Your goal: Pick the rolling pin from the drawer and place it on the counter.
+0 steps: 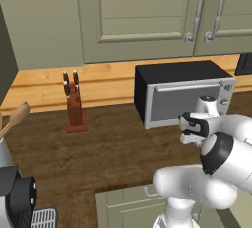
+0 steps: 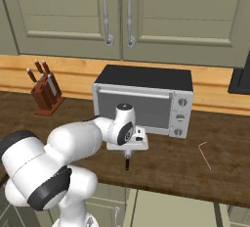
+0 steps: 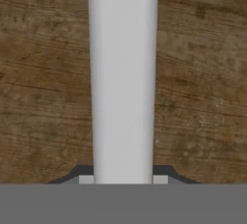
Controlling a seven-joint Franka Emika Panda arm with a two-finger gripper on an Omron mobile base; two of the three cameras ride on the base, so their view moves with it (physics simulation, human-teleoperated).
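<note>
Rolling pin (image 3: 123, 78) is clamped between the two fingers of the gripper (image 2: 127, 158), held roughly level over the counter (image 2: 185, 167) in front of the toaster oven (image 2: 144, 101). In the right base view the gripper's dark lower end sits just above the dark wood, and I cannot tell whether it touches. In the hand view the pale shaft runs across the view over the wood grain, so its long axis lies across the gripper's line of sight, roughly parallel to the worktop rather than pointing down at it. Rolling is the main risk, in my judgement: being round, the pin could roll across the counter, possibly toward the front edge above the drawer (image 1: 133, 205) or against the oven. Pressing down further with the pin level could also press its side against the surface or make it slip within the fingers. It is already about horizontal and needs only lowering and letting go.
</note>
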